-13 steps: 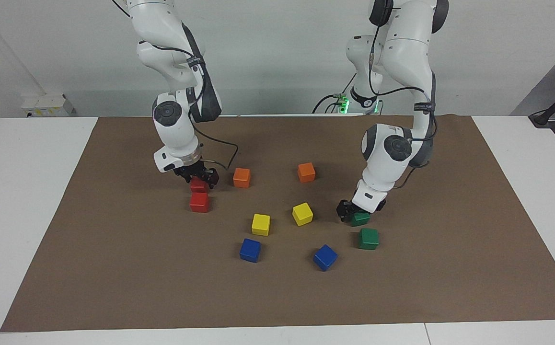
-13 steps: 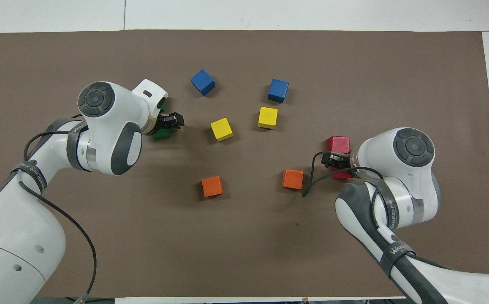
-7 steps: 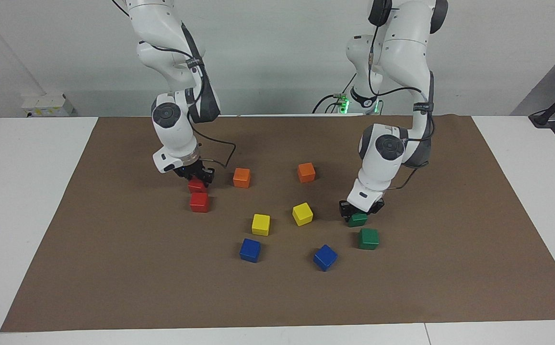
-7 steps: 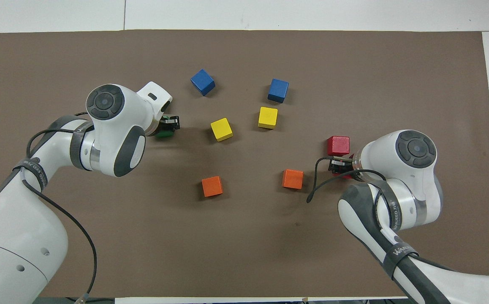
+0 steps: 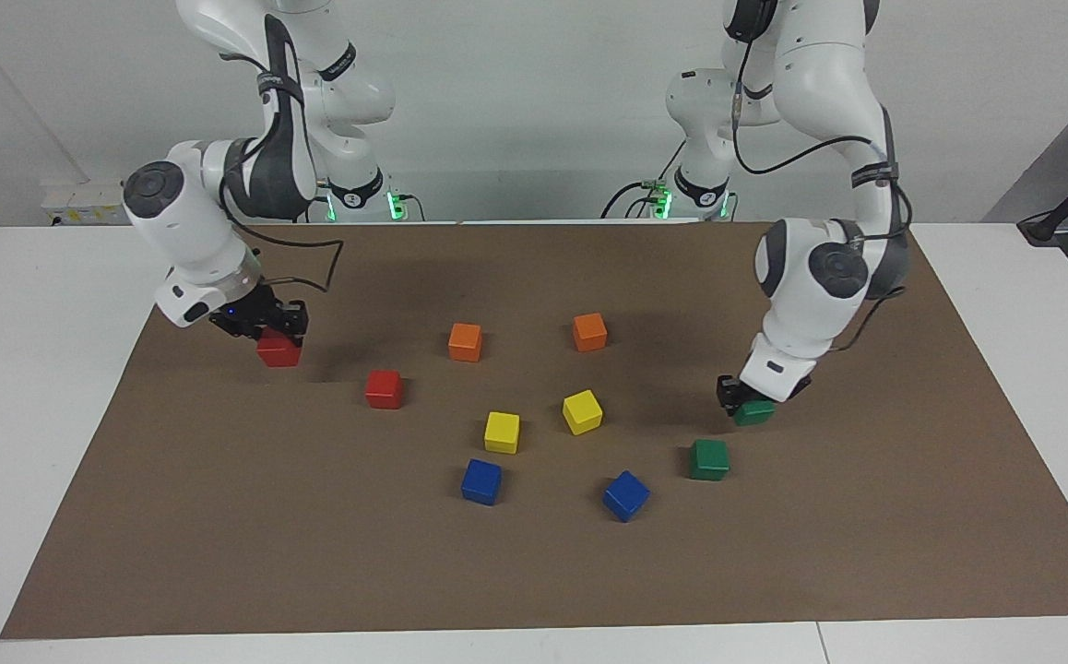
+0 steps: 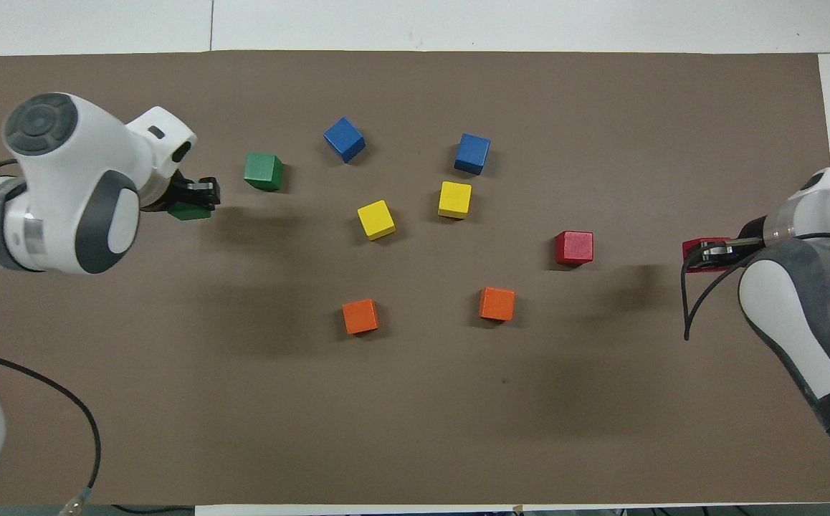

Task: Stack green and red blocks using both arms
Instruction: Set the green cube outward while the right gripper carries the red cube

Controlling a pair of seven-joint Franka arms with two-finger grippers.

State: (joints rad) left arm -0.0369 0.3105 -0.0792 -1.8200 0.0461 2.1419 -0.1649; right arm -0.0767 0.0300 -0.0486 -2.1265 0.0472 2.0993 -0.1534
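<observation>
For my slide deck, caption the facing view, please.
Each end effector, left and right, carries a block, green and red, apart from their mates on the mat.

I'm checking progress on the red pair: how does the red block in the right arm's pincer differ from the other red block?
The held red block is gripped by the right pincer, over the mat toward the right arm's end; the free red block rests untouched on the mat, closer to the orange cubes. Both are same-sized plain red cubes, not yet stacked.
</observation>
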